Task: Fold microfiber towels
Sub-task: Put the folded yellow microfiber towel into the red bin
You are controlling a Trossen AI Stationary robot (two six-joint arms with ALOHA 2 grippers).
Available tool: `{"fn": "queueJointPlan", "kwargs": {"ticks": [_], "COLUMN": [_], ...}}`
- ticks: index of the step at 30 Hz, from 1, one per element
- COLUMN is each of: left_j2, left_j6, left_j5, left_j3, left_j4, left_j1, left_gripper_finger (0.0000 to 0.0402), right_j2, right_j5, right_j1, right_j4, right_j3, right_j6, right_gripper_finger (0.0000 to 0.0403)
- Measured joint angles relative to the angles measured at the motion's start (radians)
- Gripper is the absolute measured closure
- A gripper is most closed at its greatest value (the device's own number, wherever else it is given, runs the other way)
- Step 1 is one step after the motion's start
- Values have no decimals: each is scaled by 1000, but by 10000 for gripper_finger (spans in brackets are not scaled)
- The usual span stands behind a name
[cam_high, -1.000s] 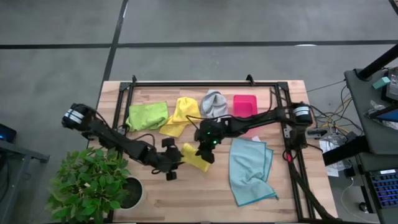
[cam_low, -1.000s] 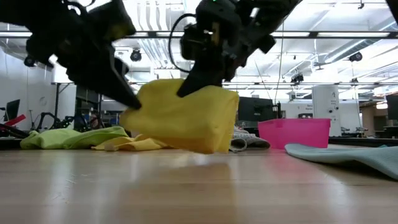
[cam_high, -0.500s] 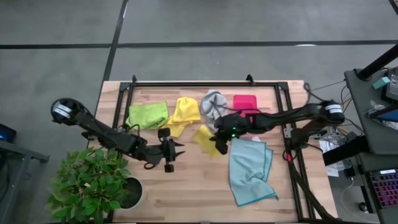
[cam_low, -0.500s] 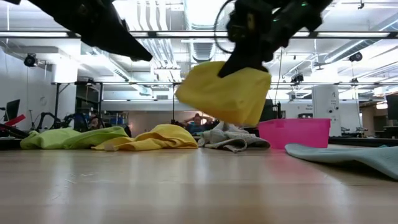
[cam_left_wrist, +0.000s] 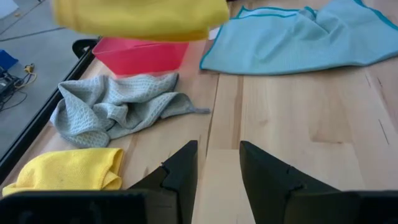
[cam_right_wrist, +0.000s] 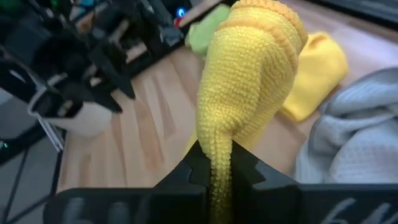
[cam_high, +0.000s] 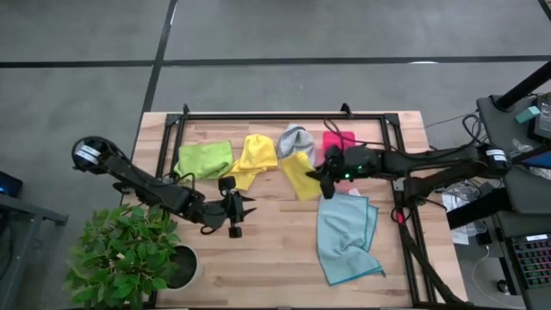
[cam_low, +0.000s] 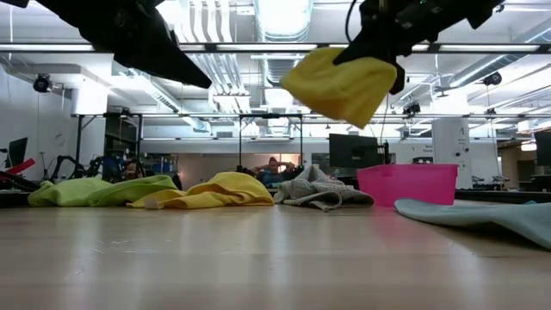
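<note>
- Your right gripper (cam_high: 326, 171) is pinched on a folded yellow towel (cam_high: 301, 176) and holds it clear of the table (cam_high: 258, 267); from table height it hangs high in the air, near the pink tray (cam_high: 338, 142).
- In the right wrist view the yellow towel (cam_right_wrist: 249, 93) is squeezed between the two fingers (cam_right_wrist: 198, 167) and bulges out past them, so only a narrow strip seems to be held. A quick swing could let it slide out or let the fold open.
- Your left gripper (cam_high: 244, 207) hangs well above the table, left of the middle, with its fingers spread and nothing between them; its own view shows bare wood in the gap.
- The other towels lie along the far edge: a green towel (cam_high: 205, 158), a second yellow towel (cam_high: 255, 155) and a grey towel (cam_high: 295, 140), each bunched and unfolded. The light blue towel (cam_high: 346, 234) lies spread just in front of the right gripper.
- If you lower the held towel where it hangs now, it looks likely to land partly on the grey towel or the light blue one, and the fold would then sit crooked.
- A release before it rests flat could let the loose end flop open.
- Keep the left arm apart, since both arms reach toward the middle of the table.
</note>
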Motion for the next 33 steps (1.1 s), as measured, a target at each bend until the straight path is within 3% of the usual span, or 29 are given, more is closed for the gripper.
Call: {"fn": "queueJointPlan", "kwargs": {"ticks": [9,11,15,17,33], "left_j2": [2,2,2,2,-4], "left_j6": [-1,-1,-1,-1,82], "left_j5": [-6,-6,-6,-6,-22], "left_j3": [0,0,0,0,0], "left_j4": [-1,-1,-1,-1,37], "left_j1": [0,0,0,0,0], "left_gripper_finger": [297,297,297,297,297], "right_j2": [-94,-119,-158,-169,-184], "right_j5": [34,92,321,371,312], "right_j1": [-100,-135,-196,-219,-311], "right_j4": [-82,-155,-372,-428,-329], "right_j3": [-4,-4,-4,-13,-168], "right_j6": [5,16,83,139,302], "right_gripper_finger": [390,390,390,390,390]}}
